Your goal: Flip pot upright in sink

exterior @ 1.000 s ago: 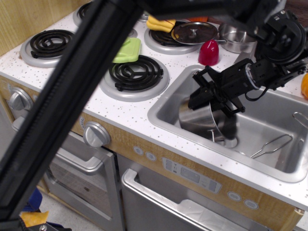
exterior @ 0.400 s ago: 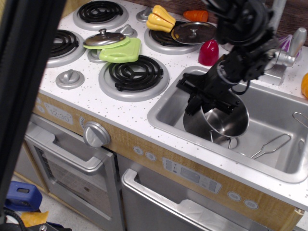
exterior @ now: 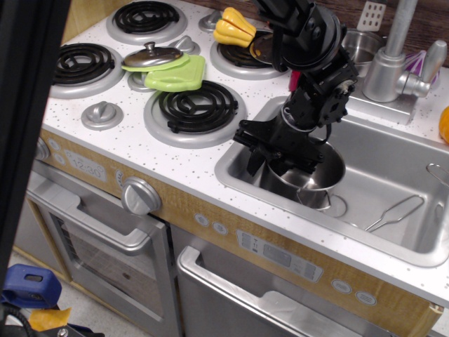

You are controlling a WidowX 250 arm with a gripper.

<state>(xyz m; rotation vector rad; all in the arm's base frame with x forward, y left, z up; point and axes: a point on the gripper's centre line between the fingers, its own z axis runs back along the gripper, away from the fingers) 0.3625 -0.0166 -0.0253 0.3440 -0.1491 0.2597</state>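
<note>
The pot (exterior: 309,177) sat in the sink (exterior: 393,165), directly beneath your claw (exterior: 277,147), with its open mouth facing up and a wire loop handle showing at its front rim. Your claw's black fingers (exterior: 254,137) were pressed against the pot's left rim, but you could not have told whether they clamped it or merely touched it. Just right of the claw, past the pot, a wire utensil (exterior: 396,210) lay flat on the sink floor. Behind the claw stood the grey faucet (exterior: 393,60).
</note>
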